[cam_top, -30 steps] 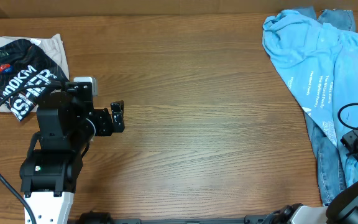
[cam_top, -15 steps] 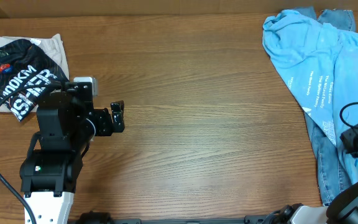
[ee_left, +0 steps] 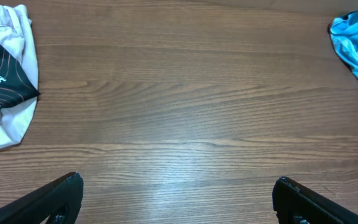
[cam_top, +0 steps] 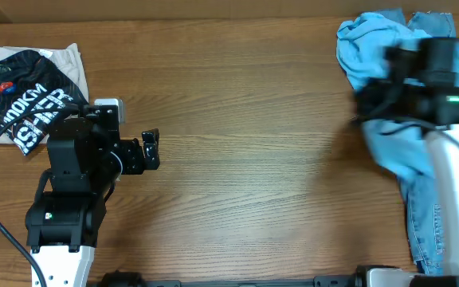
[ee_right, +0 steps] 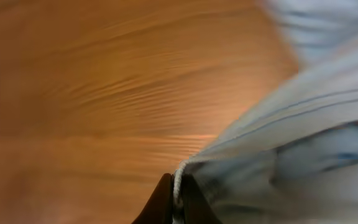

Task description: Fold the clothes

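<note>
Two tools logged | right tool [ee_right: 174,202] pinched shut on T-shirt [cam_top: 365,40] hem, upper right, we judge to drag it centre | left tool [ee_left: 178,190] wide, empty, over bare tabletop [cam_top: 253,119]

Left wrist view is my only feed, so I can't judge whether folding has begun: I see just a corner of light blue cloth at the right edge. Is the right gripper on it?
Observer: Yes. In its own wrist view the right gripper is shut on an edge of the light blue T-shirt.
Operator: Is the shirt spread flat yet?
Observer: No. From overhead it lies bunched at the far right of the table, with the right arm over it.
Operator: Anything else lying there?
Observer: Yes, denim jeans stick out from under it toward the near edge.
</note>
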